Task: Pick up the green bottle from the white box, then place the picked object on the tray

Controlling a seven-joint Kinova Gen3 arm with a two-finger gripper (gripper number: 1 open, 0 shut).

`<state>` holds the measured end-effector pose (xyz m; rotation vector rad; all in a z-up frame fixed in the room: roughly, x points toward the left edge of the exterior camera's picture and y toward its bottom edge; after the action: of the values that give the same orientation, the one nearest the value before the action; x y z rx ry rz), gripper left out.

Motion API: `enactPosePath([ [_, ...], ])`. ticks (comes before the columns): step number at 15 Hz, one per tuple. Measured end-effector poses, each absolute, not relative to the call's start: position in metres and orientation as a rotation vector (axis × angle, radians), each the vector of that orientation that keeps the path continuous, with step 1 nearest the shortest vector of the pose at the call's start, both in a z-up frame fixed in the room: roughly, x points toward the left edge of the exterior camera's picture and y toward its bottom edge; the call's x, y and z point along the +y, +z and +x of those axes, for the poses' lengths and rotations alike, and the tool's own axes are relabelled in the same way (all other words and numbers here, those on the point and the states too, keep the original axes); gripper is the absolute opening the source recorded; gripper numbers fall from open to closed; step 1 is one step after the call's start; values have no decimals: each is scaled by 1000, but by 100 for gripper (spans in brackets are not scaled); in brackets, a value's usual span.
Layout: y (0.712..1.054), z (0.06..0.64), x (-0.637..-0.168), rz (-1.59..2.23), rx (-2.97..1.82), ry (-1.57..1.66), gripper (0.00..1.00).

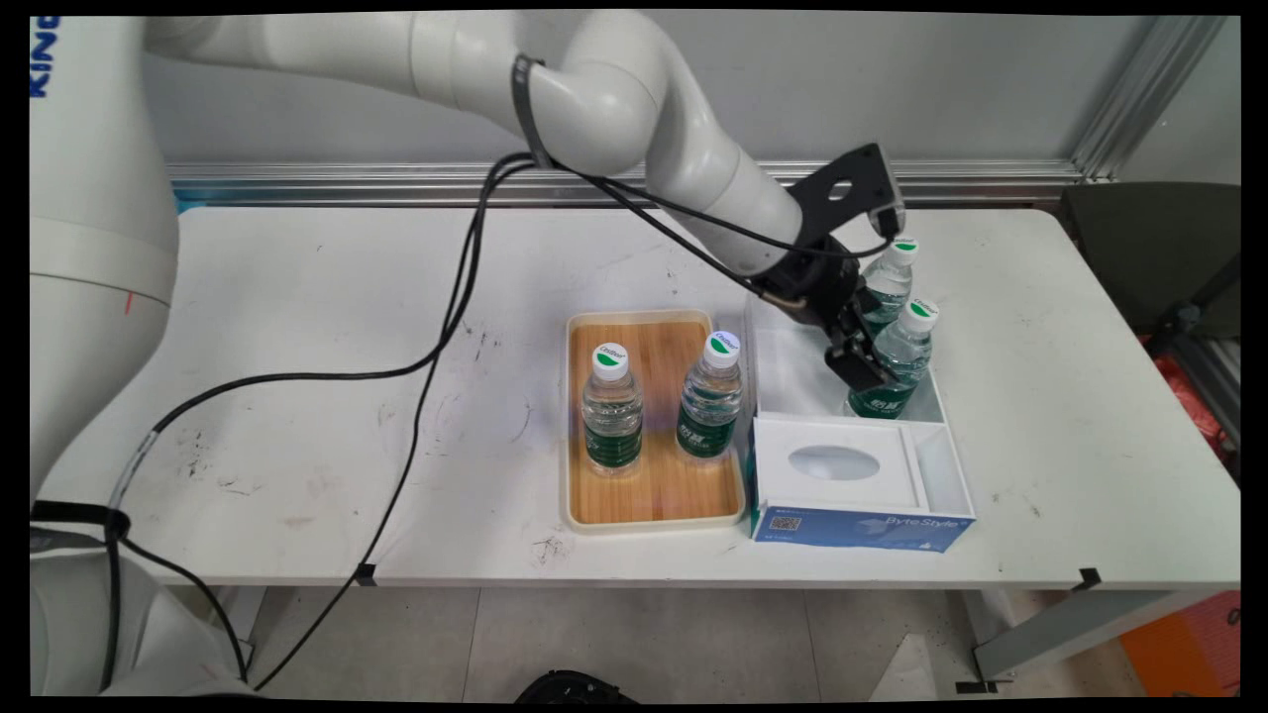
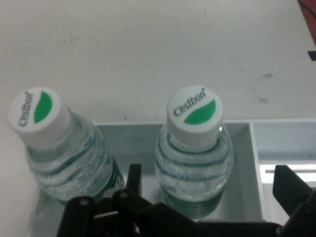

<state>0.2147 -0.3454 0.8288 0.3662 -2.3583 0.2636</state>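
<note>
Bottle (image 1: 903, 358) (image 2: 193, 153), clear w/ white cap and green label, stands upright in the far compartment of a white box (image 1: 783, 366) on the table's (image 1: 347, 327) right side. Black gripper (image 1: 870, 368) (image 2: 212, 190) is down inside the box at the bottle's body. Jaws are open, one finger on each side of it, not visibly pressing it.

2nd bottle (image 1: 887, 282) (image 2: 64, 158) stands just beside it, further back, close to one finger.

Judgement: a good grip here wants the fingers centred on the ribbed body below the cap, kept clear of the 2nd bottle and the box wall, w/ an even squeeze. Thin plastic prob. dents and slips if pinched off-centre.

Left of the box, a wooden tray (image 1: 654, 495) holds 2 more upright bottles (image 1: 612, 411) (image 1: 710, 401), apart from each other.
</note>
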Motion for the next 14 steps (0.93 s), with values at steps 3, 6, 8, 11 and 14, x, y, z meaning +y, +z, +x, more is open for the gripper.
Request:
enactPosePath([
  [3, 818, 207, -350, 377, -2343, 266, 100],
  [6, 808, 202, -355, 388, -2331, 267, 100],
  [8, 803, 199, -357, 397, -2327, 264, 100],
  [11, 796, 196, -359, 411, -2321, 247, 0],
  [14, 794, 194, -359, 418, -2316, 230, 0],
])
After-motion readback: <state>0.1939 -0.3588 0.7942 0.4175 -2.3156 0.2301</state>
